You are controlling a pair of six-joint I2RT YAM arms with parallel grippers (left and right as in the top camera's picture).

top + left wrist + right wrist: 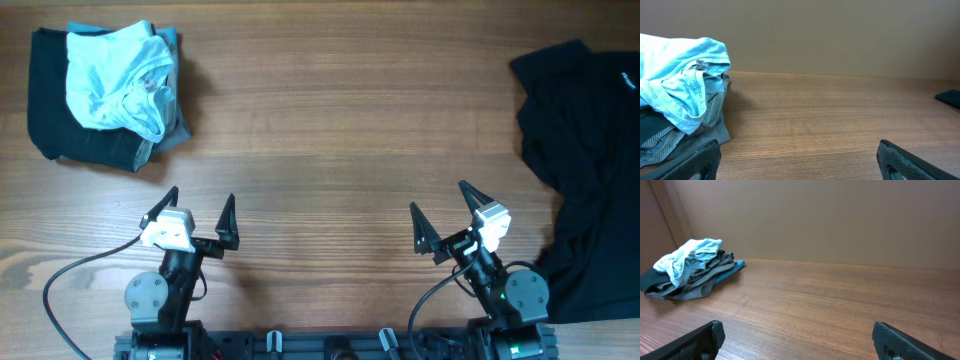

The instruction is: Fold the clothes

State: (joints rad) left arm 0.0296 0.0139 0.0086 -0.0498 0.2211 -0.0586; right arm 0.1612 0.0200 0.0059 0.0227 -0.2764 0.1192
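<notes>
The clothes, a black shirt [590, 170], lie crumpled at the table's right edge, partly running out of the overhead view. A dark corner of the shirt [950, 97] shows at the far right of the left wrist view. My left gripper [200, 200] hovers near the front edge, left of centre, open with nothing between its fingers [695, 160]. My right gripper [440, 200] sits right of centre, a short way left of the shirt, also open and empty, with only bare wood between its fingers [905, 340].
A pale blue and white garment [115, 75] lies on top of a pile of dark folded cloth [50, 120] at the back left, also seen as a pale garment [680, 75] and a small pile [690, 270] in the wrist views. A black cable [80, 270] curls beside the left arm's base.
</notes>
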